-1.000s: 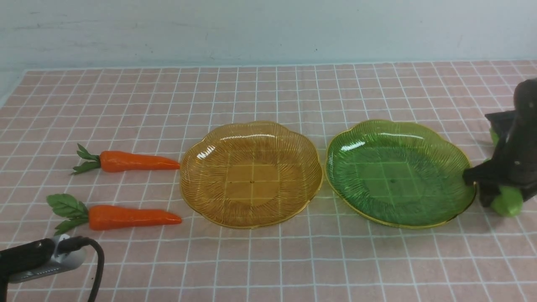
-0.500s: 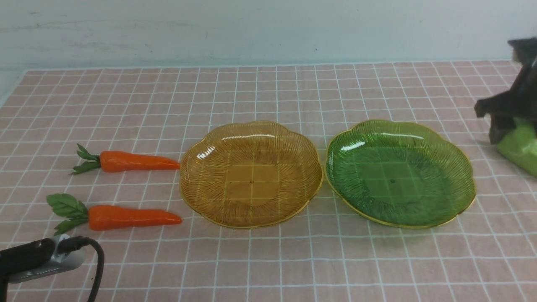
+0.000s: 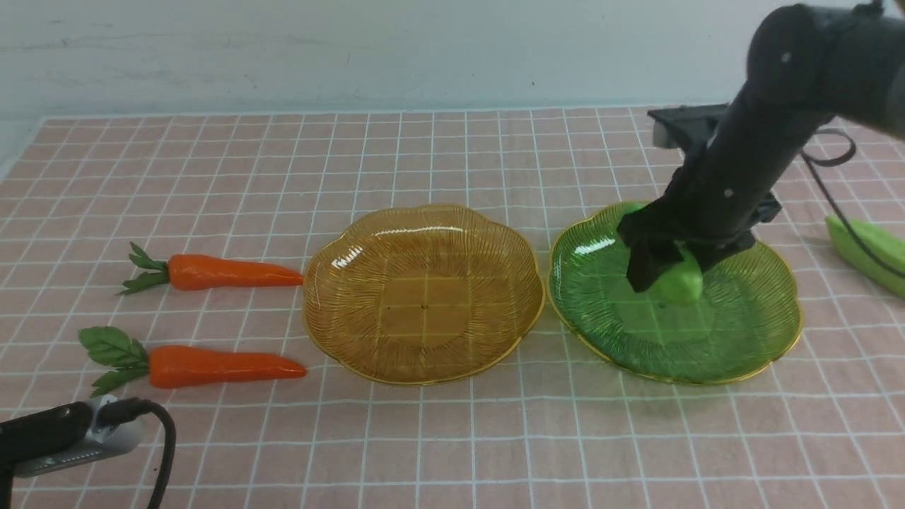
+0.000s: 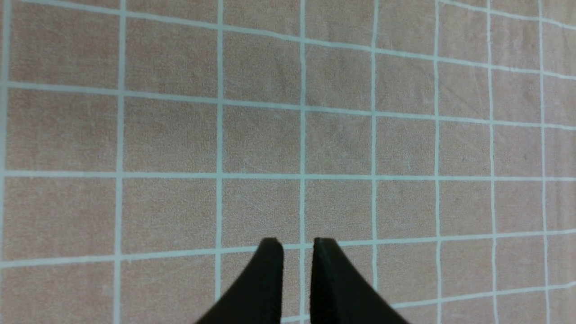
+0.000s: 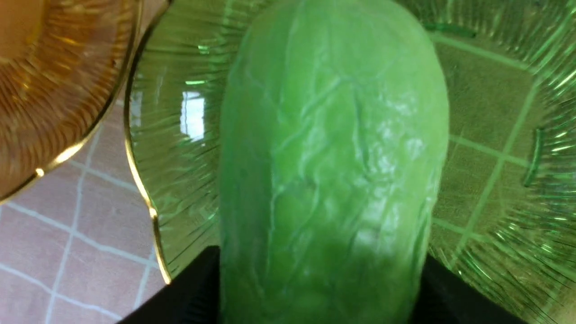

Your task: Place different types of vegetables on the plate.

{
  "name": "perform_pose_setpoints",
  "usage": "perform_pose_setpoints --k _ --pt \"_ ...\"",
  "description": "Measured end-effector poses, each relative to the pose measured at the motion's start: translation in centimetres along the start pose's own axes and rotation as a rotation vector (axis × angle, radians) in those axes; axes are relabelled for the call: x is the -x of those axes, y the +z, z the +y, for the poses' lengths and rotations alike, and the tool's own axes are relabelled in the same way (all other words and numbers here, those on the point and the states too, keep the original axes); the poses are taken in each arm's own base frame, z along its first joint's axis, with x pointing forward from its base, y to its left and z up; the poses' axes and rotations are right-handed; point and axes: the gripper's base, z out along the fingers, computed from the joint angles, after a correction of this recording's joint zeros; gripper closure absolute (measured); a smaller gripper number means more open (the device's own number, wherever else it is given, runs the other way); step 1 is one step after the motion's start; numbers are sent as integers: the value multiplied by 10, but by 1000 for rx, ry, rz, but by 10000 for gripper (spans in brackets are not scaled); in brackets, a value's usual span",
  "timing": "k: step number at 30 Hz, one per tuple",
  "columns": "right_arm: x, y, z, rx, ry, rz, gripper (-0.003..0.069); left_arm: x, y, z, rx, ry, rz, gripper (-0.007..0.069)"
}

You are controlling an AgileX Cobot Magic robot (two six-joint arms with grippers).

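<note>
My right gripper [image 3: 668,272] is shut on a light-green cucumber [image 3: 680,281] and holds it just above the middle of the green plate [image 3: 763,332]. In the right wrist view the cucumber [image 5: 333,157] fills the space between the black fingers [image 5: 454,292], with the green plate [image 5: 495,112] under it. A second cucumber [image 3: 866,253] lies on the cloth to the right of that plate. Two orange carrots [image 3: 226,272] [image 3: 219,366] lie left of the empty amber plate [image 3: 339,283]. My left gripper [image 4: 297,245] is shut over bare cloth, holding nothing.
The left arm's wrist and black cable [image 3: 71,431] sit at the near left corner. A pink checked cloth [image 3: 452,438] covers the table. A pale wall [image 3: 424,49] runs behind its far edge. The two plates nearly touch.
My right arm lifted one cucumber off the cloth at the far right and swung it left, over the green plate. The other cucumber stayed behind. The left arm did not move.
</note>
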Motion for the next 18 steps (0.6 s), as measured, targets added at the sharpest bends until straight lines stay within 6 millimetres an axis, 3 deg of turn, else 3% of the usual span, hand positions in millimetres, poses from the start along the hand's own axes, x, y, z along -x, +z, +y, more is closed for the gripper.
perform_pose_setpoints --k 3,6,13,18 --pt "3 11 -4 -113 -35 5 43 0 0 0 0 0 -1 540" --pt "8 6 -38 -286 3 -68 -25 0 0 0 0 0 -1 540" --pt "-15 -12 -163 -500 243 -94 -2 0 0 0 0 0 -1 540" --pt "-28 11 -206 -506 317 -81 46 0 0 0 0 0 -1 540"
